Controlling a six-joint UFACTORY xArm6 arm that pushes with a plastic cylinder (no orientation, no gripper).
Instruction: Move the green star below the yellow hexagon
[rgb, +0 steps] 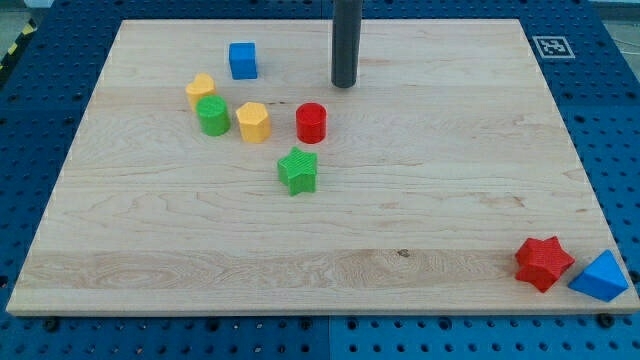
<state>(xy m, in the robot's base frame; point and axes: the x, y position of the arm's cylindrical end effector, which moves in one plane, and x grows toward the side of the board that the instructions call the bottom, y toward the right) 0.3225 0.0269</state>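
The green star (298, 170) lies near the board's middle, below and right of the yellow hexagon (253, 122). My tip (345, 85) is toward the view's top, above and right of the star, above the red cylinder (312, 122), touching no block. The star stands apart from the hexagon and the cylinder.
A green cylinder (212, 116) and a yellow heart-like block (200, 90) sit left of the hexagon. A blue cube (242, 60) is at the top left. A red star (543, 263) and a blue triangle (601, 277) sit at the bottom right corner of the wooden board (450, 200).
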